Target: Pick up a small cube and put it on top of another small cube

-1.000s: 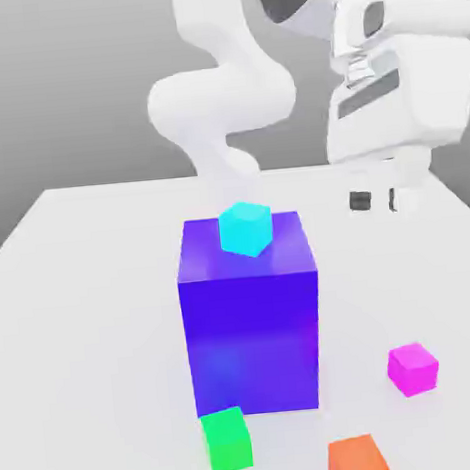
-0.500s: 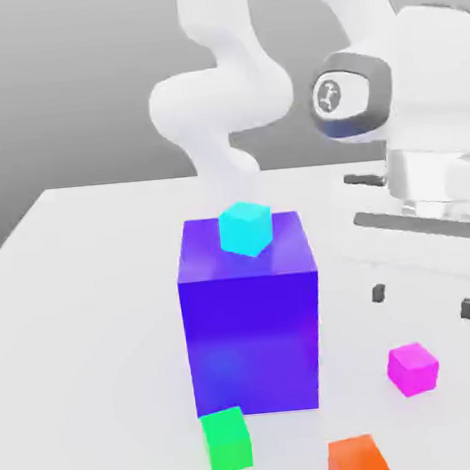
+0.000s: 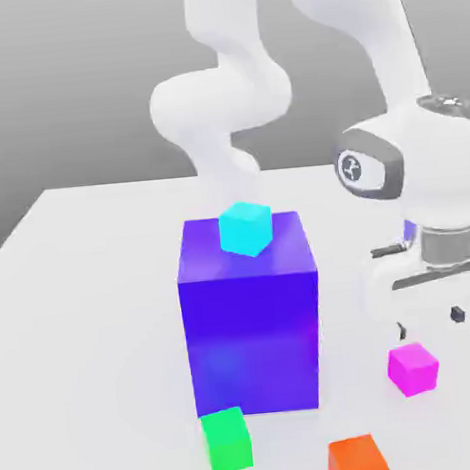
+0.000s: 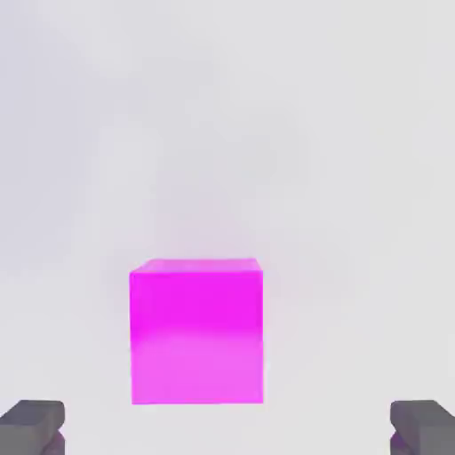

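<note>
Hand view puts the magenta cube (image 4: 196,331) on the counter (image 4: 222,133) just below my pincer (image 4: 227,431), fingers spread wide. I'm in the approach; next I'd descend straddling it, then close.

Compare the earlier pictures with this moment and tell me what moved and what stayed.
The tool has come down from beside the big blue-purple block to just above the magenta-pink cube, and its wrist has turned. Its fingers are apart on either side of the cube; nothing is gripped. The magenta-pink, cyan, green and orange cubes and the block have not moved.
</note>
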Available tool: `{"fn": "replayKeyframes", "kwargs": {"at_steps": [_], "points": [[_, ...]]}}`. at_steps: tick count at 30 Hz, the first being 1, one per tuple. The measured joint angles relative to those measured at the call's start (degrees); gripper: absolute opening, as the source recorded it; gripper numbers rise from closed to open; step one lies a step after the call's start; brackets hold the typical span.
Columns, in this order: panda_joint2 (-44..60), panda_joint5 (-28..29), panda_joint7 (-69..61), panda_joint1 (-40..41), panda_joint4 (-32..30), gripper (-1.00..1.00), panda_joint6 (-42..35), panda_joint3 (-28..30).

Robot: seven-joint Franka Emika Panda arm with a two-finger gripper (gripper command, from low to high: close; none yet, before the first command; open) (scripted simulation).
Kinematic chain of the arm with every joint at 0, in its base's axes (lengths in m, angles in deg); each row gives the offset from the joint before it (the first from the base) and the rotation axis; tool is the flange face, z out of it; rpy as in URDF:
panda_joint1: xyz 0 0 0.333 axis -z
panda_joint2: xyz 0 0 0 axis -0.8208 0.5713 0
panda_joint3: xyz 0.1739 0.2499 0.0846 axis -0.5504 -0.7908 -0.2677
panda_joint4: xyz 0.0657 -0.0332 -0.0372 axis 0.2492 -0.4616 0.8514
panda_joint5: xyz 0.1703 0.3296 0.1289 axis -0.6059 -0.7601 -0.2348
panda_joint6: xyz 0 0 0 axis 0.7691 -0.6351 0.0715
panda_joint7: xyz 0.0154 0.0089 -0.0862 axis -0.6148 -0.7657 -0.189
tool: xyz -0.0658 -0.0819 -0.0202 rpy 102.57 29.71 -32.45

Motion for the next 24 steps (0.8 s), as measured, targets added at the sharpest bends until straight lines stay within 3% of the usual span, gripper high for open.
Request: {"fn": "replayKeyframes", "kwargs": {"at_steps": [7, 8, 15, 24], "points": [[9.4, 2.9, 1.9, -2.0, 1.7, 0.00, 7.4, 2.9], [10.4, 3.3, 2.2, -2.5, 1.8, -1.00, 8.2, 3.4], [10.5, 3.1, 2.0, -2.6, 1.9, -1.00, 8.2, 3.5], [-0.7, -0.7, -0.8, -0.6, -0.4, -1.00, -0.7, 0.6]]}}
